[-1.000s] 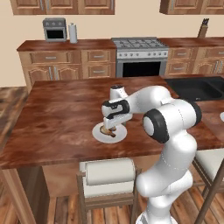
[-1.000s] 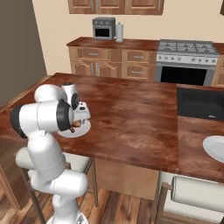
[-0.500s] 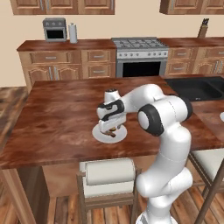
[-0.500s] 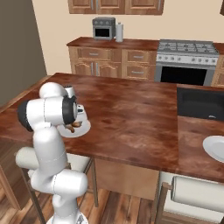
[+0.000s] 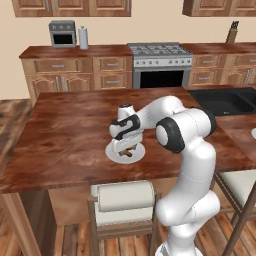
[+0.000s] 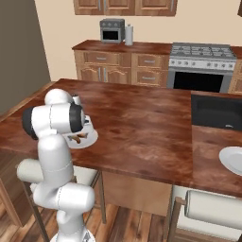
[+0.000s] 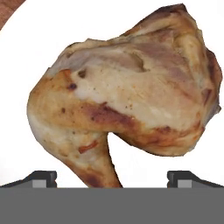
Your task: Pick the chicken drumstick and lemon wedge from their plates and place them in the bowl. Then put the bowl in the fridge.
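**Open gripper low over the drumstick**

Lying on a white plate (image 5: 113, 153) near the front edge of the island (image 5: 65, 135), the drumstick (image 7: 127, 96), with the gripper (image 5: 126, 145) right above it. Jaws spread wide, nothing pinched between them yet; fingertips (image 7: 41, 177) standing well apart to both sides of the bone end.

Probably light and rather firm, but lumpy and likely greasy, so easy to slip or roll on the smooth plate. Best taken, by judgement, across the thick meaty part and not at the thin bone, with the jaws closing over the middle of the body.

Hand view: skin texture, brown roasted spots, the narrow bone end pointing toward the fingers, plate white all around. Left base view: the arm bent down over the plate, and the plate's place on the island. Right base view: drumstick (image 6: 78, 137) partly hidden behind the arm, plus a second plate (image 6: 232, 160) well apart, near the far right end of the island.
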### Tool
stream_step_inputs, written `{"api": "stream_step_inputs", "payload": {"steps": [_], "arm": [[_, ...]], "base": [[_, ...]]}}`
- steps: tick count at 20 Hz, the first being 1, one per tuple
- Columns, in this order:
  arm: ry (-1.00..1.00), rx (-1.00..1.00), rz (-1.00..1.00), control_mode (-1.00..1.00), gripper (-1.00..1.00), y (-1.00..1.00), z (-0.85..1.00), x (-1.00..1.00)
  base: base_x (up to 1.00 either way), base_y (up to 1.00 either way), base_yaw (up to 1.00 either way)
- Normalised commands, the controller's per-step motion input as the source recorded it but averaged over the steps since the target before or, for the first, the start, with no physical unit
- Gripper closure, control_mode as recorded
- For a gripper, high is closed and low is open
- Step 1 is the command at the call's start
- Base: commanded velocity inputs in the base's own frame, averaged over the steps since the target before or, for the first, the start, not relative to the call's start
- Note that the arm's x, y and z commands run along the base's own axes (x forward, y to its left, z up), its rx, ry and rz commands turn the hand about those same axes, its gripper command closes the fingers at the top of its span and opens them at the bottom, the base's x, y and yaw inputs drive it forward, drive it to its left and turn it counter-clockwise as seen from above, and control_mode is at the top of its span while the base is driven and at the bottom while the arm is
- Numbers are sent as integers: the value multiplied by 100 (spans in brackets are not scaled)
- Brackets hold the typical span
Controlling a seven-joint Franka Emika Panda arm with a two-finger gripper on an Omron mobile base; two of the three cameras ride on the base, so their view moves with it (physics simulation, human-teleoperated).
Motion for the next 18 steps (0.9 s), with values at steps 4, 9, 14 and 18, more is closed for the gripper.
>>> {"api": "stream_step_inputs", "payload": {"steps": [4, 9, 14, 18], "arm": [[0, 0, 0, -100, -100, 1, -13, -4], [0, 0, -1, -100, -100, 0, -8, -1], [0, 0, -1, -100, -100, 0, -3, 0], [0, 0, -2, -100, -100, 0, -5, 0]], "base": [[0, 0, 0], [0, 0, 0], [0, 0, 0], [0, 0, 0]]}}
